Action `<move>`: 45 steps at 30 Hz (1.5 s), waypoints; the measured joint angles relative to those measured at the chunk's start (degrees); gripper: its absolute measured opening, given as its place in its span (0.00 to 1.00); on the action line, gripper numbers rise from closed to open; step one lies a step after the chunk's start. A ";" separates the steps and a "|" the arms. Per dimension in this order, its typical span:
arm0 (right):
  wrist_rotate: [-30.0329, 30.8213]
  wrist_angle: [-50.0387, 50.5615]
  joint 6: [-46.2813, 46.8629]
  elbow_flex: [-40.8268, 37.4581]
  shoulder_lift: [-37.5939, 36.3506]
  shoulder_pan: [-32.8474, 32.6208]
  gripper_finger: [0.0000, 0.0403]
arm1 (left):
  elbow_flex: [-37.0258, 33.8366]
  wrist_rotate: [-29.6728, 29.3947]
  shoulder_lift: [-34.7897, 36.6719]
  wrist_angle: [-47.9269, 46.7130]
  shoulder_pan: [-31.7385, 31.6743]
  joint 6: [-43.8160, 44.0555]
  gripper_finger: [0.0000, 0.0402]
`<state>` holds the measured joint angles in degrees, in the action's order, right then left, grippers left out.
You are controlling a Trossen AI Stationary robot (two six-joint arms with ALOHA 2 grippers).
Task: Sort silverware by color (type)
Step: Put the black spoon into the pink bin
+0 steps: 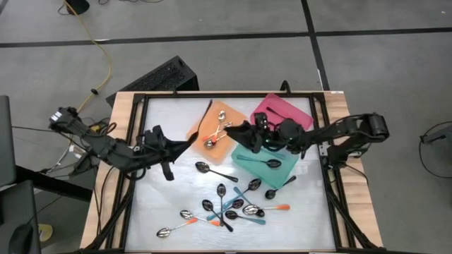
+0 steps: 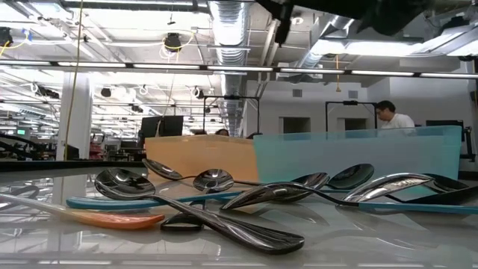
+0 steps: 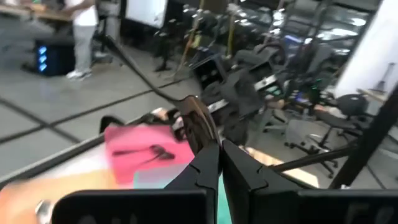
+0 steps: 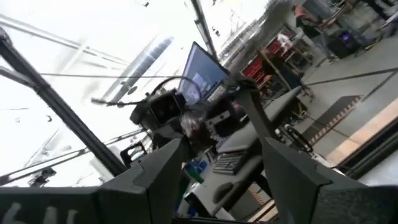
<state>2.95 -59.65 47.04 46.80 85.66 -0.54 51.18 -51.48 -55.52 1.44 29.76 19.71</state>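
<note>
Several spoons (image 1: pixel 226 209) lie in a loose heap at about 6 o'clock on the desk (image 1: pixel 159 204), orange-handled, teal-handled and all-black ones crossing each other. One black spoon (image 1: pixel 212 170) lies alone near the centre, another (image 1: pixel 277 188) just off the teal tray's 6 o'clock edge. Sorted so far: three shiny orange-handled spoons (image 1: pixel 217 134) in the orange tray (image 1: pixel 201 130) at 12 o'clock, a teal-handled spoon (image 1: pixel 267 163) in the teal tray (image 1: pixel 247 164) toward 2 o'clock, and in the left wrist view a black one (image 3: pixel 149 152) lying on the pink tray (image 1: pixel 279 106) at 1 o'clock.

The left claw (image 1: pixel 191 142) hovers at the orange tray's 9 o'clock edge, fingers (image 3: pixel 202 168) pressed together on an all-black spoon (image 3: pixel 198 119) that stands up from them. Judging by this, the step in hand is delivering a black spoon to the right claw. The next move calls for bringing it to the right claw and parting the fingers once the right claw has closed on it.

The right claw (image 1: pixel 233 130) hangs raised over the gap between the orange and teal trays, fingers (image 4: pixel 289 168) spread wide and empty; it should meet the left claw and take the black spoon from it.
</note>
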 joint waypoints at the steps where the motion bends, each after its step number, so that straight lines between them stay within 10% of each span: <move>1: -0.20 0.29 0.08 0.87 0.49 0.00 0.58 | -0.02 0.99 -0.06 0.94 -0.61 -1.24 0.00; 13: -0.35 7.30 -3.95 12.56 6.26 1.35 0.58 | -0.07 10.35 -6.90 6.41 -6.15 -3.29 0.00; 39: -11.99 14.59 -3.32 14.87 7.37 0.74 0.46 | -0.09 3.57 -5.45 12.44 -6.49 -17.03 0.00; 45: -14.26 22.70 -18.94 14.79 5.42 1.25 0.46 | -0.09 3.35 -5.45 12.25 -6.72 -16.82 0.00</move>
<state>-11.31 -36.95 28.10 61.58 91.09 0.71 51.09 -48.13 -60.97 13.70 23.03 2.89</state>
